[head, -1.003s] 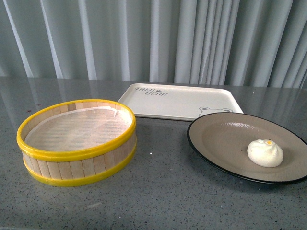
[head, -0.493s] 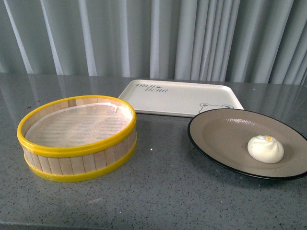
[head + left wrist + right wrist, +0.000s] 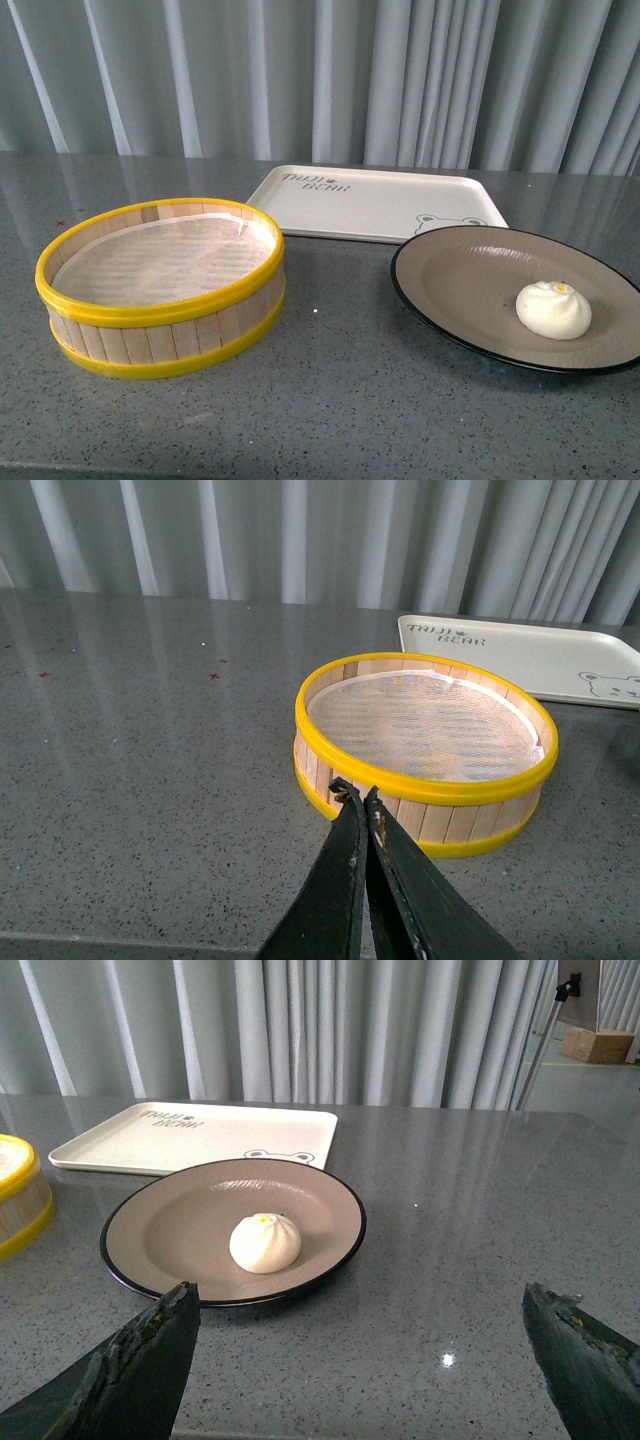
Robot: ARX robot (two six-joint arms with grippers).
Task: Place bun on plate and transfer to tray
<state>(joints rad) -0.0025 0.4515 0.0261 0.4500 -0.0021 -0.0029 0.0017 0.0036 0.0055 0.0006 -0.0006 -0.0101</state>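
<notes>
— White bun (image 3: pixel 553 310): where is it?
— On the plate (image 3: pixel 460 290), right of the plate's middle, pleats and orange dot facing up. Nothing touches it.
— And the plate?
— Brown with a black rim, flat on the grey table (image 3: pixel 340 400), at the robot's right. Its far rim lies just in front of the tray's near right corner, by the bear face. I cannot tell whether they touch.
— The tray (image 3: pixel 370 205)?
— Cream, flat on the table behind the plate, lettering at its far left.
— Anything else?
— A yellow-rimmed wooden basket (image 3: pixel 165 335) on the left, lined with a pale sheet, well apart from the plate. A grey curtain (image 3: pixel 320 80) hangs behind.
— Grippers?
— Neither shows from the front. The wrist camera shows the left gripper (image 3: pixel 358 798) with its black fingers pressed together, nothing between them, tips near the basket's outer wall. The right gripper (image 3: pixel 358 1295) is spread wide. Its two fingers (image 3: pixel 150 1355) stand far apart on the near side of the plate, and the bun lies beyond them, untouched.
</notes>
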